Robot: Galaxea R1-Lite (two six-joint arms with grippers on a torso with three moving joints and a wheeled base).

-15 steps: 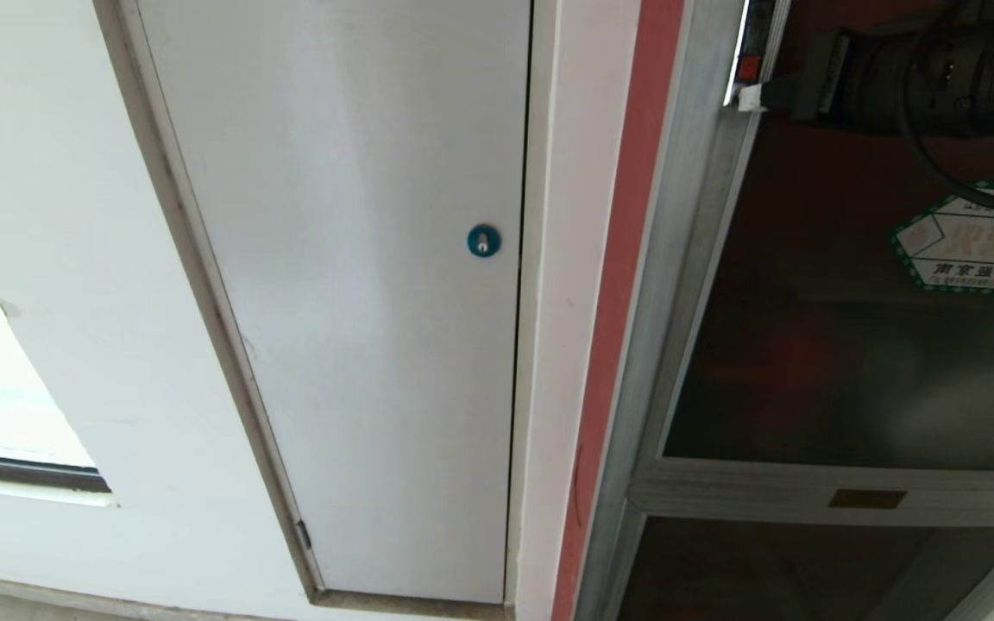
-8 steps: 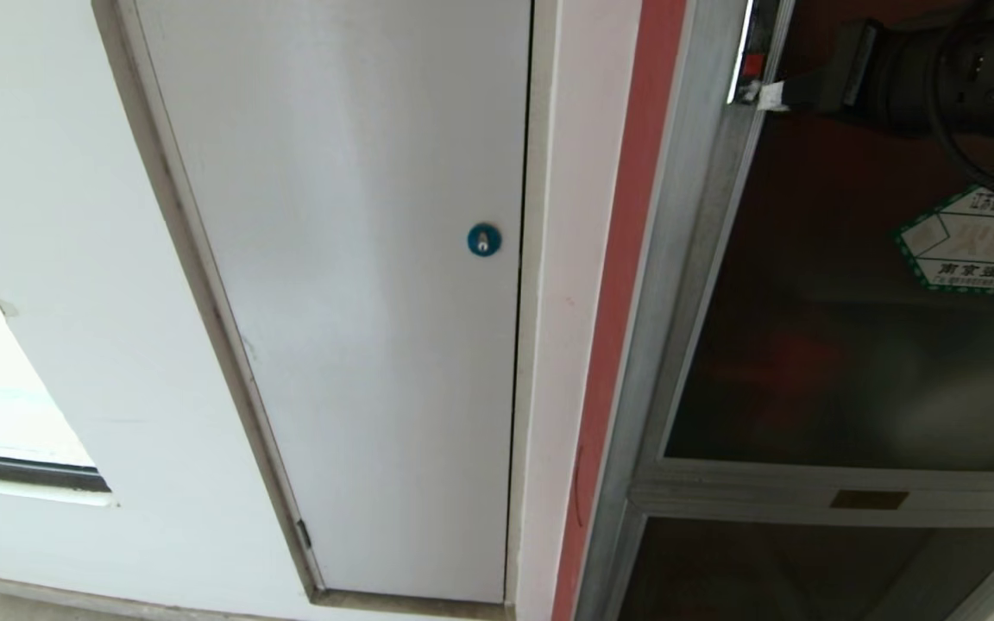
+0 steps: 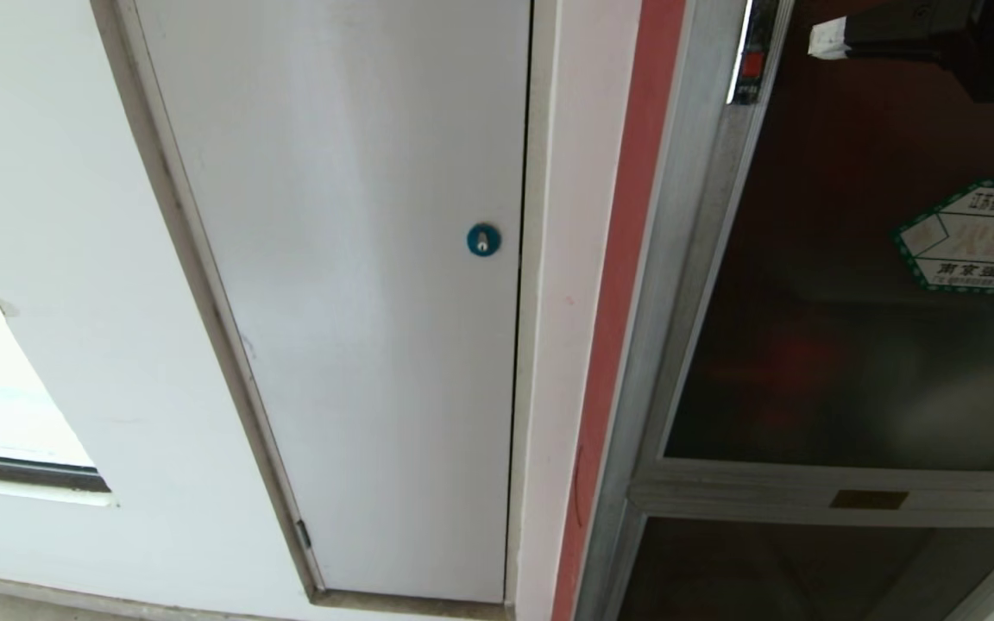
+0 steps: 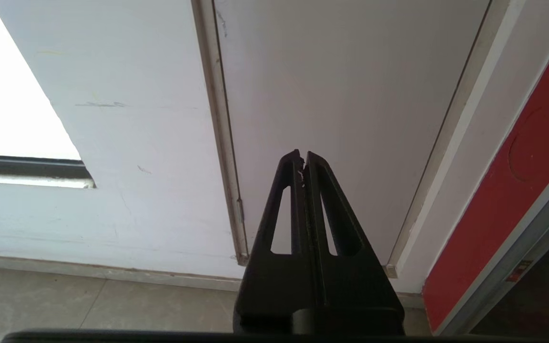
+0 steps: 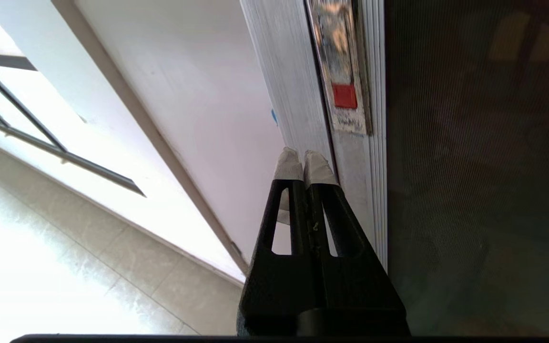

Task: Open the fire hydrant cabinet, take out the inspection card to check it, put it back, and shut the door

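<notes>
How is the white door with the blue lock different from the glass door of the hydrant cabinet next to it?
The white door is plain and opaque; the door of the fire hydrant cabinet is dark tinted glass in a silver metal frame. The white door bears a round blue lock; the glass door has a small red latch at its edge and a green-bordered sticker. Both look shut. The right gripper, shut, is near the latch.

Right of the white panel [image 3: 350,302]: the fire hydrant cabinet [image 3: 678,285], with the door [image 3: 851,345] in its frame. Latch [image 3: 752,65] on the door's left edge, near the top. Right gripper [image 3: 827,39] just right of the latch, before the glass. Sticker [image 3: 976,239] on the pane, lower right.
</notes>
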